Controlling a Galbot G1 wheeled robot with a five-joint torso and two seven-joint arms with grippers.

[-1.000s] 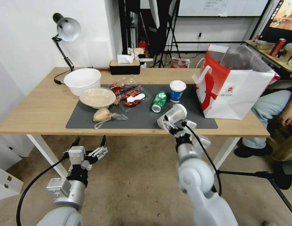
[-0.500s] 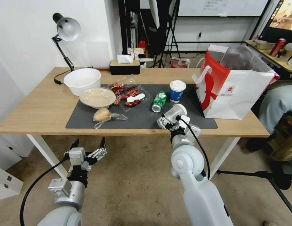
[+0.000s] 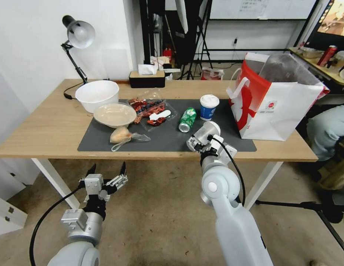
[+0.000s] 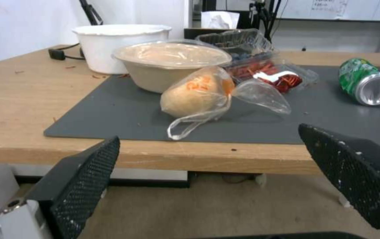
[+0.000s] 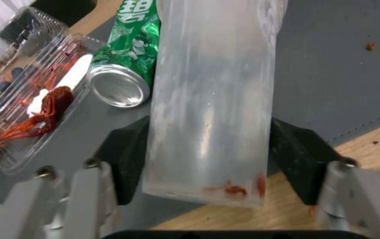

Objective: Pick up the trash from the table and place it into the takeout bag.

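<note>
My right tool [image 5: 210, 156] grips the clear plastic cup [image 5: 214, 99] — first item, not yet bagged. Left tool [image 3: 106, 173] hangs open in front of the worktop [image 3: 50, 125]; the other litter remains.

The left pincer [image 4: 225, 179] hangs wide apart in front of the counter [image 4: 17, 99] edge. On the mat [image 4: 123, 113], the knotted bag [image 4: 199, 96] lies nearest, a beige bowl [image 4: 168, 66] just behind it at 11 o'clock, the green can [image 4: 369, 84] at 2 o'clock.
</note>
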